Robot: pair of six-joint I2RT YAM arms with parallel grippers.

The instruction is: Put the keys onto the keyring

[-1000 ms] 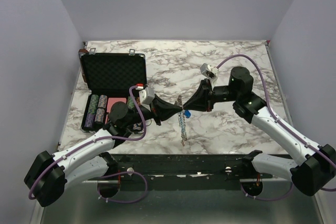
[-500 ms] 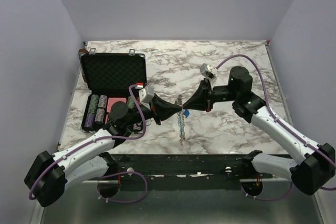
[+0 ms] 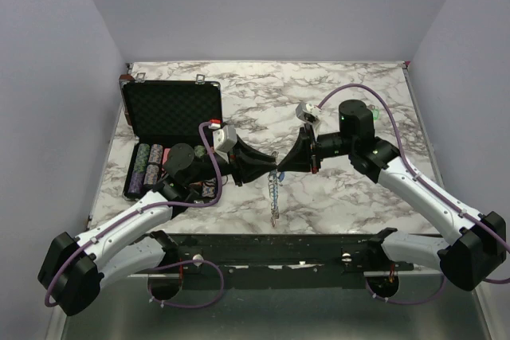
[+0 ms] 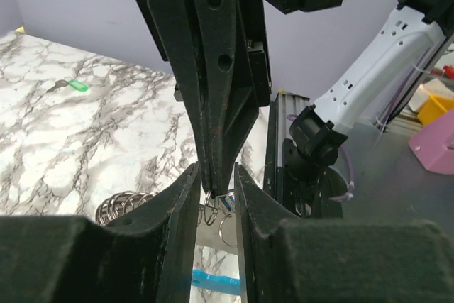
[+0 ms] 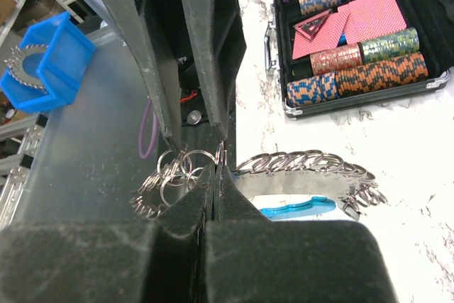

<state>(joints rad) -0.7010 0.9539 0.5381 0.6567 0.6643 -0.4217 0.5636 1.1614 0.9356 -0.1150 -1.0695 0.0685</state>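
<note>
Right pincer (image 5: 215,174) is squeezed shut on a small ring of the keyring (image 5: 305,164). I see my left pincer (image 4: 216,181) a little open, one finger each side of that tip, crowding it. The blue key (image 5: 294,208) hangs from the keyring. The green key (image 4: 73,85) lies far off on the desk (image 3: 351,93), and the poker chip case (image 3: 171,109) is on my left.

Looks like a robotics lab test cell: marble-print tabletop (image 3: 351,197) boxed in by plain lilac panels (image 3: 263,5), with white robot arms (image 3: 422,197) bolted to a black rail (image 3: 279,248) at its near edge. Purple cables (image 3: 355,86) looped along the arms. Beyond the table, plastic parts bins, one blue (image 5: 71,47), one yellow (image 4: 434,108), one pink (image 4: 436,150).
</note>
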